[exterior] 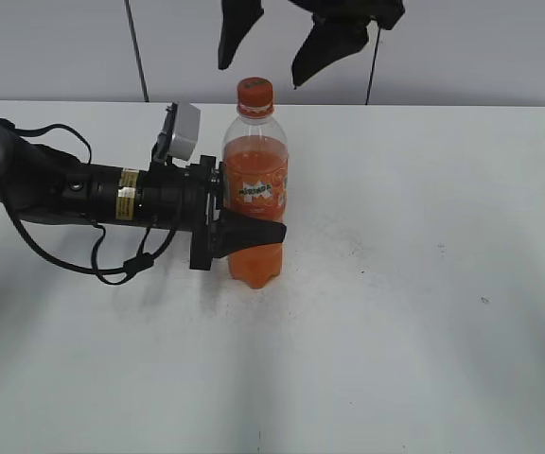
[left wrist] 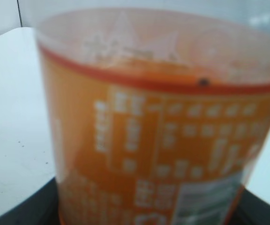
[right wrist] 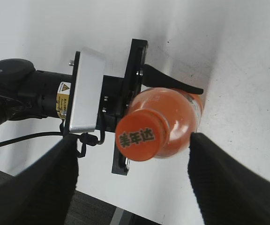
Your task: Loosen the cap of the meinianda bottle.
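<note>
1. Left gripper [exterior: 254, 230] clamping the meinianda bottle [exterior: 255, 189] at its lower body, holding it upright at centre frame on the white table [exterior: 424, 284].
2. Right gripper [exterior: 263, 43] hanging wide open at the top of the frame, fingers apart above the cap [exterior: 254, 92], not touching it.
3. Bracing step seemingly done; cap grip not yet made.
4. Next likely calling for lowering, closing on the ridged cap, then twisting.

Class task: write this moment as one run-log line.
left tool: shut on clear plastic orange-drink bottle | right tool: open above small orange ridged cap | cap: untouched
</note>
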